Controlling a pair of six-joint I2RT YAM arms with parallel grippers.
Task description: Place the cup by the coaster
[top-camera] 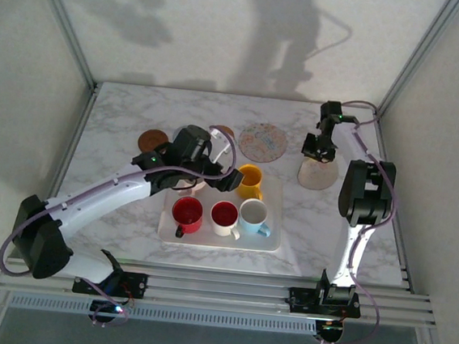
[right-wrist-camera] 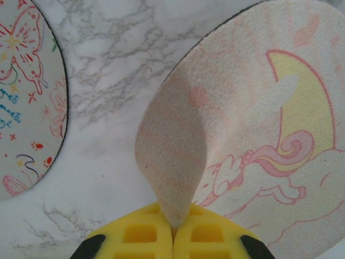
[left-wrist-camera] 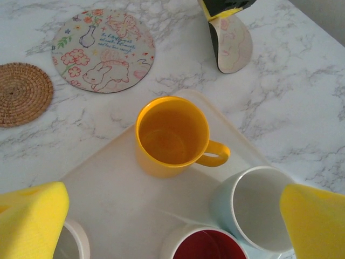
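Left wrist view: your left claw (left-wrist-camera: pixel 175 218) hangs wide apart above the yellow cup (left-wrist-camera: pixel 171 135), not yet lifted off the tray (left-wrist-camera: pixel 118 189). Your right claw (right-wrist-camera: pixel 172 237) is clamped on the pink coaster (right-wrist-camera: pixel 269 135) by the right edge of the bench (left-wrist-camera: pixel 302 81).

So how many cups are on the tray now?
5. The yellow cup at the far right; red cup, white cup with red inside and pale blue cup along the tray's near edge; a fifth, white-rimmed cup mostly hidden beneath the left gripper.
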